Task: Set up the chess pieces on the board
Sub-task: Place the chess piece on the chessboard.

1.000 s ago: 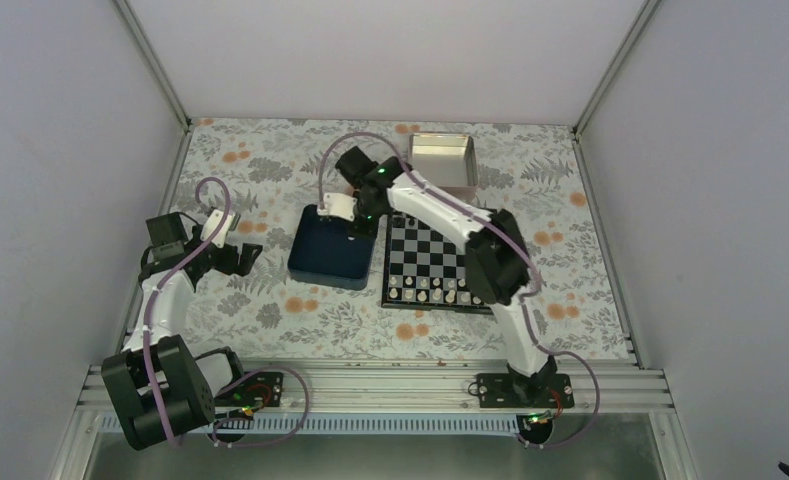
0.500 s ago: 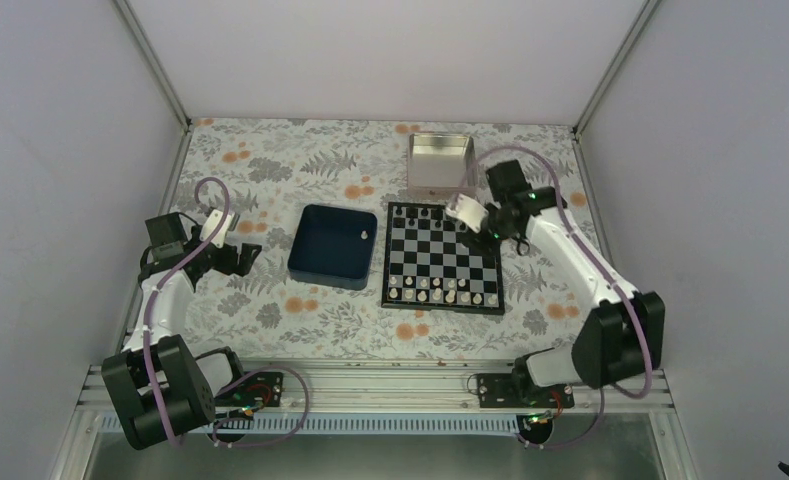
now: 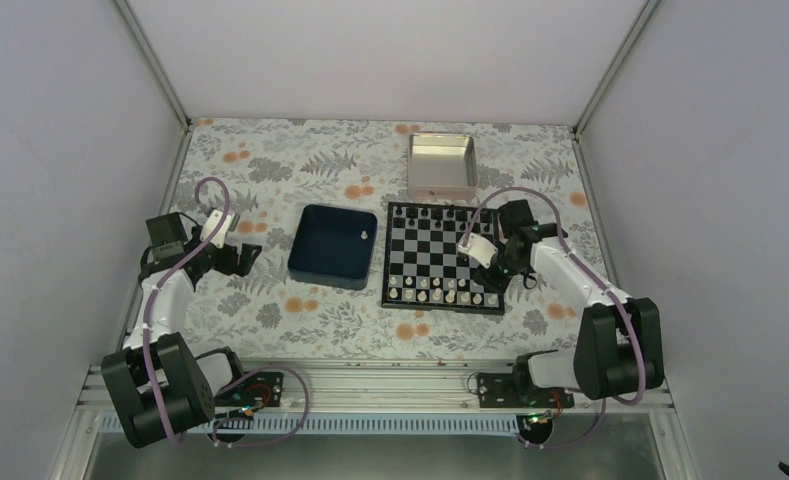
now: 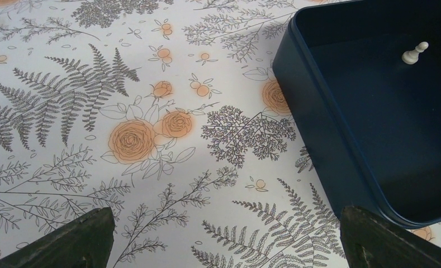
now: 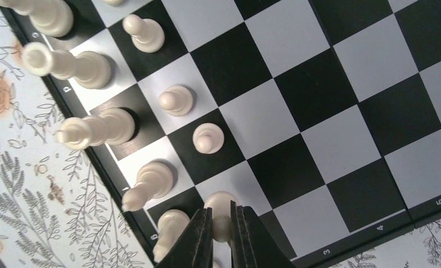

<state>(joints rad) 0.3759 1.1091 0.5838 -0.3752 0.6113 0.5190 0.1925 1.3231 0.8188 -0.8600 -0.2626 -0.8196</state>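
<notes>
The left tool [image 3: 242,252] hangs over the left side of the flowery worktop [image 3: 270,160]. Its two fingers are spread wide apart, with nothing between them.

Just to its right sits a blue tray [image 3: 328,275]. One lone white piece [image 4: 415,53] is inside the tray, close to its right wall.

Next comes the board [image 3: 432,255], beside the tray with a small gap between them. The white pieces [image 3: 435,292] stand in two rows along the near edge of the board. Many black pieces [image 3: 440,212] stand in two rows along the far edge. The middle squares are bare.

Behind the board, near the back of the worktop, sits a silver tin [image 3: 442,190]. It is apart from the board.

The right tool [image 5: 221,223] is over the near right corner of the board. Its fingers are clenched on a small white pawn [image 5: 221,207]. This pawn is in line with the row of other small pawns, one row in from the tall pieces at the edge. I cannot tell if its foot touches the board.
</notes>
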